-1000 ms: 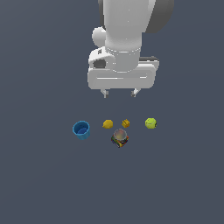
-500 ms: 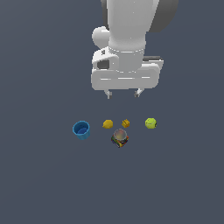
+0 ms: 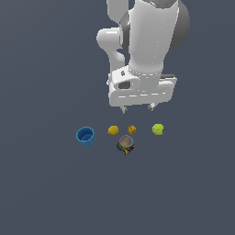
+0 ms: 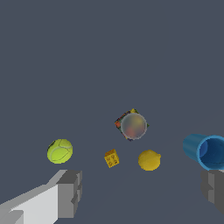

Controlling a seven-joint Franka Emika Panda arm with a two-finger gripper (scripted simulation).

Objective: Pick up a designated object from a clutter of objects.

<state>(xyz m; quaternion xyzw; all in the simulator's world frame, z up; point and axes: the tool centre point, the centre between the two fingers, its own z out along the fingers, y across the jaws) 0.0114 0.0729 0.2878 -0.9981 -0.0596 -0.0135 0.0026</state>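
While pincer (image 3: 137, 108) gapes aloft, yellow-green ball (image 3: 158, 129) lies untouched

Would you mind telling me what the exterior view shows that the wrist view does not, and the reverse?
Only the exterior view shows the white arm and how high the pincer hangs above the items, touching none.

Only the wrist view shows the ball's curved seam lines, the pattern on the orange piece, and the wide gap between the fingers.

Both show the ball, orange piece, yellow lump, can and blue cup, all apart on the dark floor.
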